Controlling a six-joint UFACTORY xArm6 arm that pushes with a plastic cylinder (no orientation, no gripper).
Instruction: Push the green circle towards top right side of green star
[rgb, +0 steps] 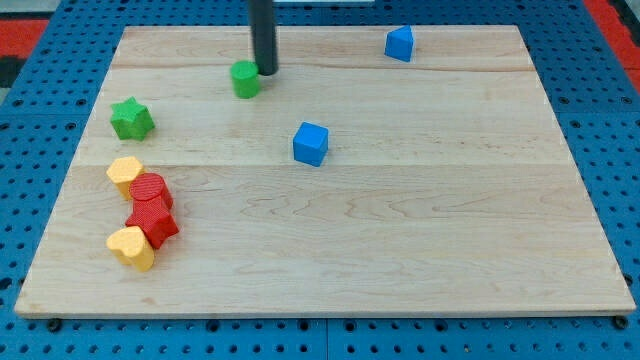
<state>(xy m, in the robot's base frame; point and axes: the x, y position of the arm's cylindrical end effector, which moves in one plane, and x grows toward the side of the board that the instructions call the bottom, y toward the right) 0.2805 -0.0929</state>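
One rod ended at my tip, touching the green circle on its right; no pincer existed, so its state could not be told. The green star sat well apart, lower left.

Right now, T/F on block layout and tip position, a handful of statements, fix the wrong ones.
1. My tip sits at the green circle's right edge. True.
2. The green circle lies up and to the view's right of the green star. True.
3. Three blue blocks are on the board. False: only two, one blue block near the view's top and one blue cube near the middle.
4. The red blocks lie at the view's right edge. False: they are clustered at the view's left with the yellow blocks.
5. The green star touches the green circle. False: bare board separates them.
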